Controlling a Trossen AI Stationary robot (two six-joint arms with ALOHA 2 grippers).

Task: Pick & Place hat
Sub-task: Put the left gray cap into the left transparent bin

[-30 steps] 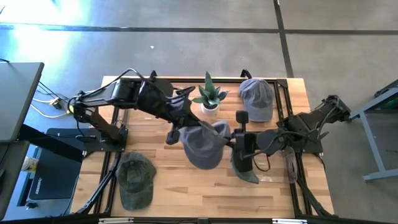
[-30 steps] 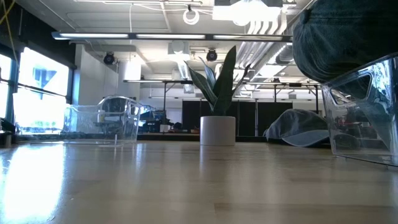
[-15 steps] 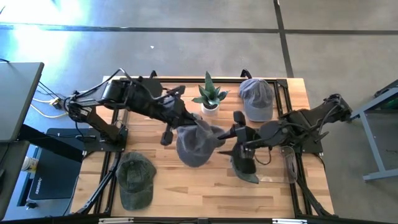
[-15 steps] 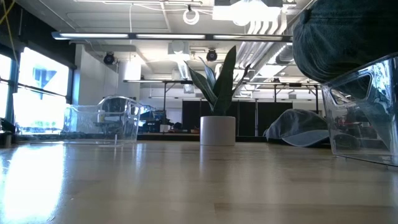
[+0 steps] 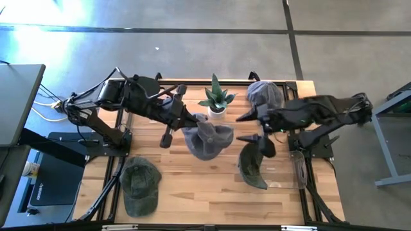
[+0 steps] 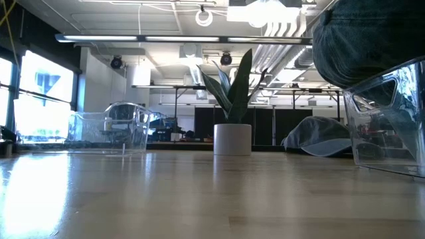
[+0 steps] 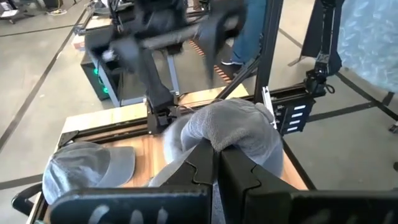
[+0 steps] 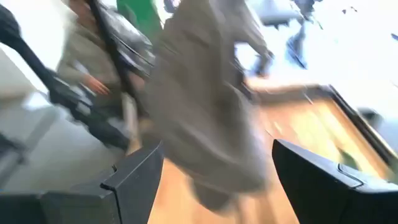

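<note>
Dangling mid-table, grey hat (image 5: 207,141) in left gripper (image 5: 198,126); right gripper (image 5: 249,126) wide.

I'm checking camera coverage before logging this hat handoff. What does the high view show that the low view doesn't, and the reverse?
Only the high view shows both arms: the left gripper shut on the raised grey hat, the right gripper open beside it, and the green cap. Only the low view shows the room behind. Both show the potted plant and the light grey cap behind it.

An open industrial lab: concrete floor (image 5: 192,45), exposed ceiling ducts (image 6: 285,33), workbenches behind.
</note>
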